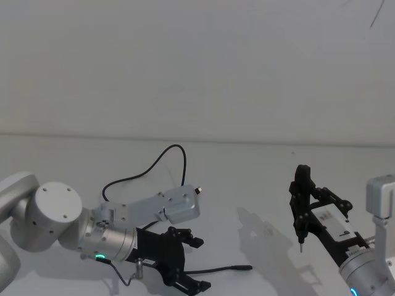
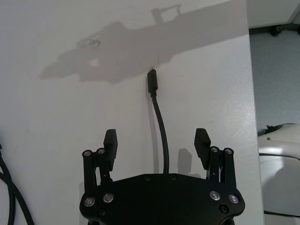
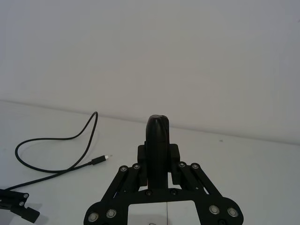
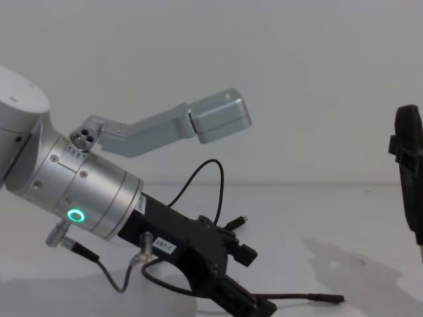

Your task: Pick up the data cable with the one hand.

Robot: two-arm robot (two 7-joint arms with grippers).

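Because the data cable (image 2: 161, 122) lies flat on the table (image 2: 61, 122), I hold my left gripper (image 2: 156, 138) low and tilted down, fingers spread, with the cord running between them. Its plug (image 2: 152, 80) lies just beyond the fingertips at 3 o'clock, and the rest loops toward 12 o'clock. My right gripper (image 3: 158, 123), fingers closed on a black, pen-like tool, is parked well apart at 3 o'clock.

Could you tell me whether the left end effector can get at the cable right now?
Probably yes: the left end effector is open, and the cable lies between its jaws with nothing in the way.
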